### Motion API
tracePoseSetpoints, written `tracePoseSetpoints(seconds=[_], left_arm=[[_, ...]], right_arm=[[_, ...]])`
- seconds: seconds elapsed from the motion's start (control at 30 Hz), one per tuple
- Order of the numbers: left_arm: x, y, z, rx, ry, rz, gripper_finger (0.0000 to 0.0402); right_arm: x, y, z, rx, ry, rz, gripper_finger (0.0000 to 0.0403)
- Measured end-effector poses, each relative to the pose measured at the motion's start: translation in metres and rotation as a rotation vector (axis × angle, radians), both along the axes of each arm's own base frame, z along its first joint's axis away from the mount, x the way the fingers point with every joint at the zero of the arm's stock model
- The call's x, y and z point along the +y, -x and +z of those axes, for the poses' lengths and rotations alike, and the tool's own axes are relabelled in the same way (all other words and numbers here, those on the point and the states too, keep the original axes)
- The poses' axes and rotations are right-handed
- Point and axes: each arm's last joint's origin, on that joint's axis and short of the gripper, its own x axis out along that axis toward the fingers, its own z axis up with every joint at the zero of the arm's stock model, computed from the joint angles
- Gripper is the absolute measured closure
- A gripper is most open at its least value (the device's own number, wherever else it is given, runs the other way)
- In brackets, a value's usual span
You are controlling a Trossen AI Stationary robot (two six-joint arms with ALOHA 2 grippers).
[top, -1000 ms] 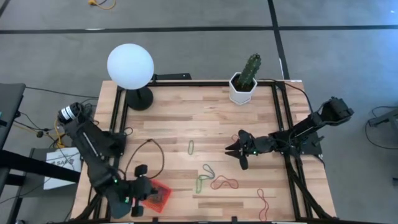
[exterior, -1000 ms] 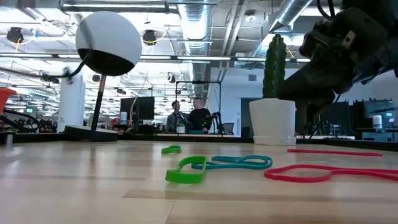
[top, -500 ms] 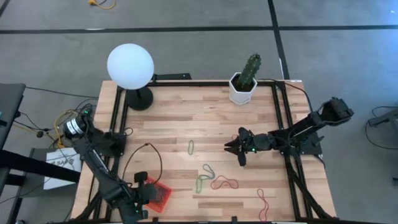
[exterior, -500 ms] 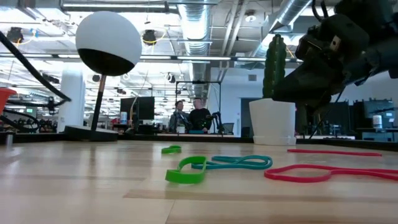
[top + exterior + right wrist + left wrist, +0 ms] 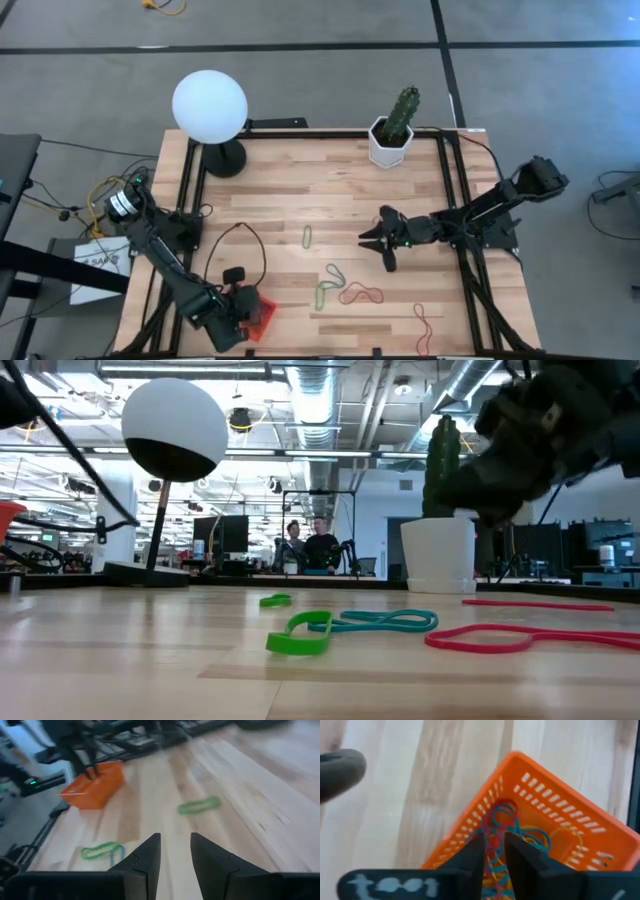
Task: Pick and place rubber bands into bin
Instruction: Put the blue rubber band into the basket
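The orange-red bin (image 5: pixel 266 314) stands near the table's front left corner, with several blue, yellow and red rubber bands (image 5: pixel 535 837) inside. My left gripper (image 5: pixel 243 303) points down into it, fingers a little apart, and a red band (image 5: pixel 495 827) runs between them. More bands lie flat mid-table: a small green one (image 5: pixel 307 236), a green (image 5: pixel 321 296) and a teal one (image 5: pixel 335 272) overlapping, and two red ones (image 5: pixel 360 294) (image 5: pixel 424 325). My right gripper (image 5: pixel 375 243) hovers open right of them, holding nothing. My left gripper comes at the bin from above, slanting down. The red band's upper end (image 5: pixel 494 842) lies in the narrow gap between the fingertips and its coils reach down into the bin; I cannot tell whether the fingers touch it.
A white globe lamp (image 5: pixel 209 106) and a cactus in a white pot (image 5: pixel 391 140) stand along the far edge. My left arm's black cable (image 5: pixel 243 243) loops in the air above the table behind the bin. People sit in the room beyond, in the low view.
My left gripper has sunk over the bin and tipped more steeply down, now covering more of it in the high view. The bin has stayed where it was. My right gripper has rolled a little in place.
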Motion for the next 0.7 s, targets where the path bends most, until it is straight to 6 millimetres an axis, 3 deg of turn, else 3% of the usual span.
tracePoseSetpoints(seconds=[0.2, 0.33, 0.7], left_arm=[[0.002, -0.001, 0.004, -0.041, -0.040, -0.032, 0.0323], [0.002, 0.000, 0.006, -0.029, -0.023, -0.041, 0.0323], [0.004, 0.003, 0.004, 0.035, -0.019, -0.039, 0.0322]], right_arm=[[0.015, -0.020, 0.030, -0.095, 0.040, 0.077, 0.0301], [0.024, -0.032, 0.041, 0.002, 0.073, 0.095, 0.0301], [0.055, -0.064, 0.035, 0.363, 0.086, 0.177, 0.0299]])
